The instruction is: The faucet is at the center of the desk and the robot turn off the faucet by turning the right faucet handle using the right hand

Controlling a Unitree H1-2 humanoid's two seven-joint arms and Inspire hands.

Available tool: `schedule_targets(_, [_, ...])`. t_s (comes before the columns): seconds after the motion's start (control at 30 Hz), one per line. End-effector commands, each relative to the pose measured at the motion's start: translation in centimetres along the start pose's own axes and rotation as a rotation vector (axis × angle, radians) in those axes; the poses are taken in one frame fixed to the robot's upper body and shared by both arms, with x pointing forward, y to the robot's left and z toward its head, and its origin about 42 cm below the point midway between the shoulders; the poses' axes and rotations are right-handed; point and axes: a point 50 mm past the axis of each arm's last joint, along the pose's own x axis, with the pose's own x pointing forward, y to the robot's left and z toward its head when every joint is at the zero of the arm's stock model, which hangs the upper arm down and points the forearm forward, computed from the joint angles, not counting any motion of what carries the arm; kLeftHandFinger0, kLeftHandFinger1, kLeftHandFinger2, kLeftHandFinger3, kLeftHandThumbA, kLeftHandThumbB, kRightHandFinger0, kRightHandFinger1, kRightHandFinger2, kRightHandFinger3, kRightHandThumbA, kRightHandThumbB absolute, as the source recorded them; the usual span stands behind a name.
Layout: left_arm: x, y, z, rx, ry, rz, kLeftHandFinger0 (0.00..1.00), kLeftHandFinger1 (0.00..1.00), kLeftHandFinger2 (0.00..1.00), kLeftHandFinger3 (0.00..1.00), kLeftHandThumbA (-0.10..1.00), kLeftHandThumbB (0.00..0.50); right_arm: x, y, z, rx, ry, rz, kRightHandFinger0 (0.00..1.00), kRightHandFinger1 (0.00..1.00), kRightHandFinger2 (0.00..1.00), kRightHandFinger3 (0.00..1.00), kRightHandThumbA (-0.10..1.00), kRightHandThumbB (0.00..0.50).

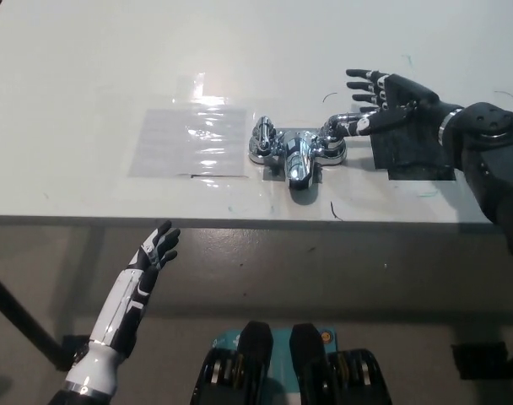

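From my seat, the left robot hand (158, 247) rests low at the left, below the near edge of the desk (88, 76), fingers apart and holding nothing. On the desk I see a clear plastic sheet (189, 142) taped flat, just left of the chrome faucet (295, 152), which sits at the middle of the desk with its spout pointing toward me. The right faucet handle (345, 124) sticks out to the right. The right robot hand (390, 103) is at that lever's outer end, fingers spread above it, thumb at the lever; I cannot tell whether it grips. A black patch (413, 148) lies under the hand.
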Motion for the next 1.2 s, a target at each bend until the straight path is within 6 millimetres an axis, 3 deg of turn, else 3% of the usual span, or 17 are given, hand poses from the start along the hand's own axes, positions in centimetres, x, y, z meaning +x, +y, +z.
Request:
schedule_targets(0.0, [0.6,0.0,1.0,0.021,-0.071,-0.025,1.00,1.00,1.00,1.00,0.99,0.279,-0.5,-2.0,2.9,-0.032,-0.063,-0.035,1.00,1.00,1.00,1.00,1.00,0.417])
schedule_targets(0.3, [0.6,0.2,1.2,0.031,-0.064,-0.025,1.00,1.00,1.00,1.00,0.99,0.282,0.1,-0.5,2.2,0.022,-0.064,-0.011,1.00,1.00,1.00,1.00,1.00,0.404])
schedule_targets(0.4, [0.7,0.2,1.2,0.034,-0.067,-0.028,1.00,1.00,1.00,1.00,0.99,0.274,0.3,0.0,2.3,0.047,-0.073,0.017,1.00,1.00,1.00,1.00,1.00,0.440])
schedule_targets(0.77, [0.8,0.3,1.2,0.036,-0.065,-0.028,1.00,1.00,1.00,1.00,0.97,0.275,0.8,1.7,2.4,0.095,-0.095,0.109,1.00,1.00,1.00,1.00,1.00,0.430])
schedule_targets(0.97, [0.9,0.4,1.3,0.030,-0.061,-0.031,1.00,1.00,1.00,1.00,0.96,0.264,1.1,2.6,2.3,0.085,-0.091,0.135,1.00,1.00,1.00,1.00,1.00,0.462])
schedule_targets(1.17, [0.9,0.5,1.3,0.038,-0.062,-0.028,1.00,1.00,1.00,1.00,0.96,0.269,1.2,3.2,1.5,0.067,-0.090,0.155,1.00,1.00,1.00,1.00,1.00,0.443])
